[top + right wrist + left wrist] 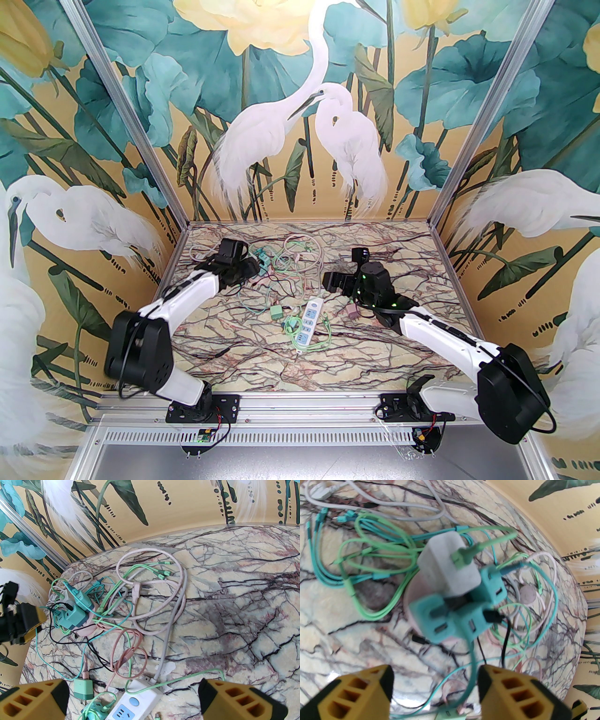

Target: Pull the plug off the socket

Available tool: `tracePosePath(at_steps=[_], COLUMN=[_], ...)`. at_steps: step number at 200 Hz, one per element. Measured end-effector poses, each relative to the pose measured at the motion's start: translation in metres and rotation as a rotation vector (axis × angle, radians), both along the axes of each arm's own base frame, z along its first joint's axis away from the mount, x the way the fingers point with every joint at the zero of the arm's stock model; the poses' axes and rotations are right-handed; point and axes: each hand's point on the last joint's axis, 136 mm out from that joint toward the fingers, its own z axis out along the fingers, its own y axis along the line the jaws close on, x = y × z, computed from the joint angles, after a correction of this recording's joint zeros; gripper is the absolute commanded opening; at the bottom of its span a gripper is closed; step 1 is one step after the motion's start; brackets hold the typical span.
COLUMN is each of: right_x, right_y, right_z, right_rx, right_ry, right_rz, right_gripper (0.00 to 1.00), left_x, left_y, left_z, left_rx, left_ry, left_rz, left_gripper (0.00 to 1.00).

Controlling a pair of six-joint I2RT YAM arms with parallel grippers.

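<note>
Step in hand: approach. The left end effector point(434, 679) hovers partly spread, pinching nothing, just short of the teal plug point(438, 618) seated in the round pink socket point(408, 594) (far-left area of the bench point(335, 632)). The right end effector point(133, 691) is spread and idle. Next move, as judged: advance, clamp the plug body, pull straight off.

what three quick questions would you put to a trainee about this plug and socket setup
1. True or false: the right tool is clamped on the white power strip.
2. Which colour of cable is plugged into the white adapter on the round pink socket? A light green, B black, C pink.
3. Which tool hovers nearer the pink socket, left or right?

Key: 1 false, it stands wide open above the strip. 2 A, the light green cable. 3 the left tool.
</note>
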Motion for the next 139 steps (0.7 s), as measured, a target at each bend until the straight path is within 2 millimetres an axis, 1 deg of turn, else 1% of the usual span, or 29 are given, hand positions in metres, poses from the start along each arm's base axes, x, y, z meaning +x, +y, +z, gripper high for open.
tracePosePath(at_steps=[18, 30, 67, 88, 105, 139], right_x=[0.000, -0.001, -0.003, -0.002, -0.002, -0.001], right_y=[0.000, -0.001, -0.002, 0.000, 0.000, 0.001], right_z=[-0.002, -0.004, -0.009, -0.010, -0.012, -0.011], right_rx=[-0.001, -0.002, -0.005, -0.002, -0.003, 0.000], right_ry=[-0.001, 0.001, 0.007, 0.006, 0.009, 0.006], right_rz=[0.000, 0.000, 0.001, 0.004, 0.006, 0.007], right_gripper=[0.99, 0.99, 0.99, 0.99, 0.99, 0.99], left_x=[0.012, 0.017, 0.023, 0.027, 0.029, 0.031], left_y=[0.000, 0.000, 0.001, 0.003, 0.004, 0.007], left_z=[-0.006, -0.011, -0.034, -0.033, -0.036, -0.039], left_rx=[0.011, 0.018, 0.041, 0.040, 0.043, 0.046], left_ry=[0.022, 0.037, 0.103, 0.103, 0.110, 0.113], left_rz=[0.015, 0.022, 0.038, 0.050, 0.058, 0.068], left_gripper=[0.51, 0.51, 0.51, 0.50, 0.41, 0.41])
